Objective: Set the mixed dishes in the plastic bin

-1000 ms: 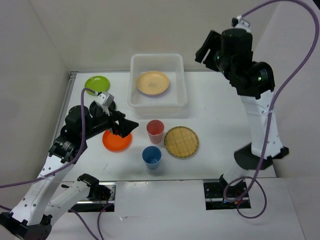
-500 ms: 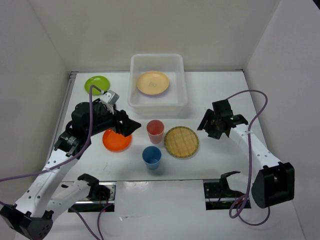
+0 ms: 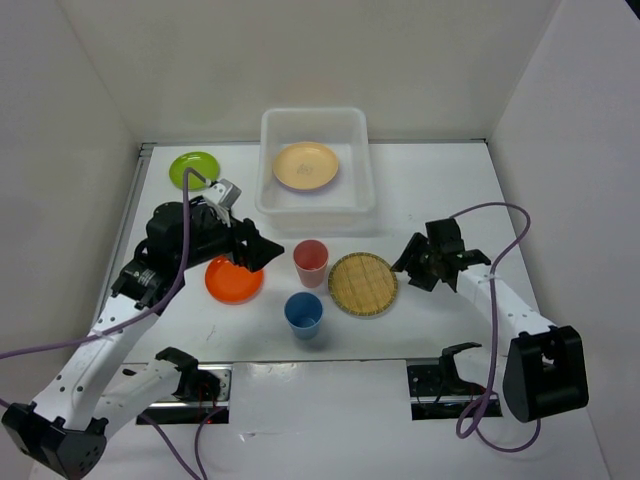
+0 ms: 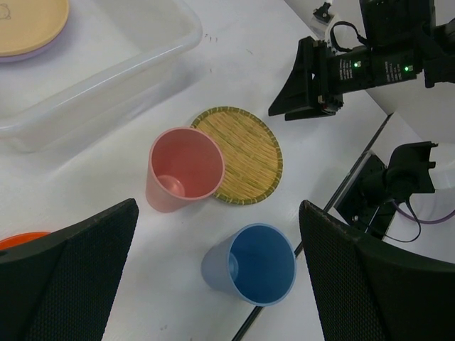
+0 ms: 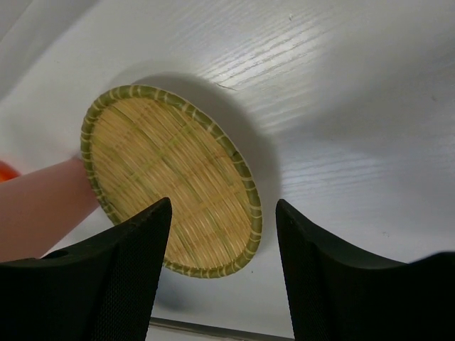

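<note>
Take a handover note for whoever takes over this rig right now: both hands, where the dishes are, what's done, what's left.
Left hand: open, empty, above the table between the round orange plate and the upright pink cup.
Right hand: open, empty, just right of the woven bamboo plate, pointed at it, not touching.
Done: pale yellow round plate lies in the white translucent plastic bin.
Remaining: orange plate, pink cup, upright blue cup and bamboo plate, all in front of the bin; lime green round plate to the bin's left.
</note>
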You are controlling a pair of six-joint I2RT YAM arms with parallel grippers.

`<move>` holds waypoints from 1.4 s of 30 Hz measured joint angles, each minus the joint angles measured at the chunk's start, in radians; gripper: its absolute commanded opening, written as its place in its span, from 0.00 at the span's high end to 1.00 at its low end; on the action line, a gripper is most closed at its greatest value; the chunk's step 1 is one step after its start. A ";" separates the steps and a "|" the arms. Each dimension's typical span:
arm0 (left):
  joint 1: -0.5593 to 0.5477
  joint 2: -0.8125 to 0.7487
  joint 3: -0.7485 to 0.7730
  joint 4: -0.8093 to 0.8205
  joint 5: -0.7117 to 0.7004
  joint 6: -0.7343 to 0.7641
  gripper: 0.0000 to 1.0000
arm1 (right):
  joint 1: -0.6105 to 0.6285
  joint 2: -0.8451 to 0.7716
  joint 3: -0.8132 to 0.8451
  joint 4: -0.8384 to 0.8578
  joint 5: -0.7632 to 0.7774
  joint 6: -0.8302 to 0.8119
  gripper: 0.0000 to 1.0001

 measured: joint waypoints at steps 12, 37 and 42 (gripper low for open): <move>0.000 0.060 0.002 0.011 0.000 0.000 0.00 | 0.074 0.069 -0.097 0.132 -0.017 0.050 0.40; 0.000 0.093 0.045 0.018 0.000 0.000 0.00 | 0.088 0.035 -0.101 0.160 0.039 0.084 1.00; 0.000 0.088 0.045 0.017 0.000 0.000 0.00 | 0.084 -0.088 -0.029 0.032 0.109 0.097 1.00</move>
